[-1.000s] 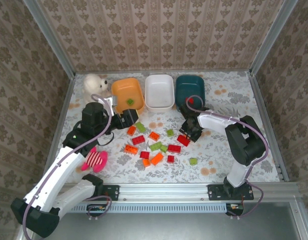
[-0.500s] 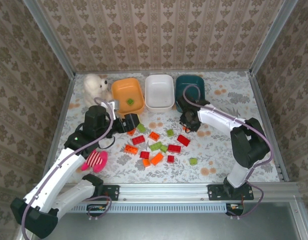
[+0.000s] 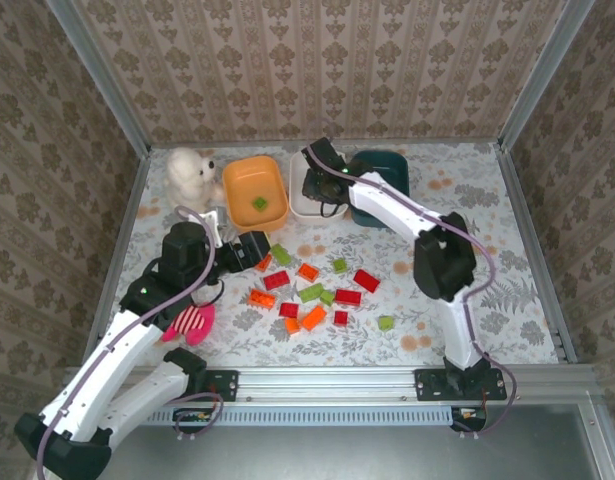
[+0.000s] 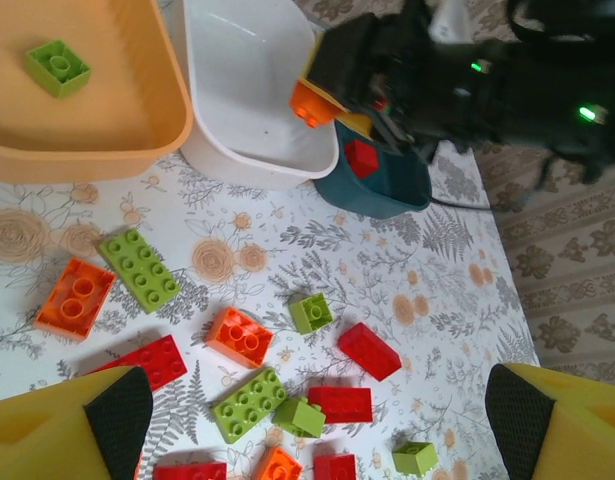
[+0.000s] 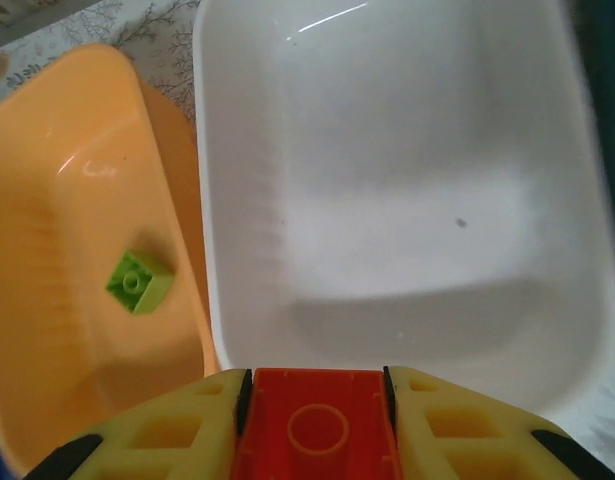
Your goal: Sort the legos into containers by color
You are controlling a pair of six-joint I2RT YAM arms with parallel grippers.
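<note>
My right gripper (image 3: 317,188) hangs over the white bin (image 3: 299,208), shut on an orange brick (image 5: 315,425) that also shows as the orange brick (image 4: 309,103) in the left wrist view. The orange bin (image 3: 255,190) holds one green brick (image 3: 259,203). The dark teal bin (image 3: 389,170) holds a red brick (image 4: 361,158). Several red, orange and green legos (image 3: 309,290) lie scattered mid-table. My left gripper (image 3: 255,248) is open above their left side, its fingers (image 4: 107,420) wide apart with nothing between them.
A white fluffy stuffed animal (image 3: 190,172) sits left of the orange bin. A pink striped plush (image 3: 191,323) lies near my left arm. Patterned walls close in the table on three sides.
My right arm swung from the table beside the red bricks up and left to above the white bin, carrying the brick. The left gripper drifted slightly nearer.
</note>
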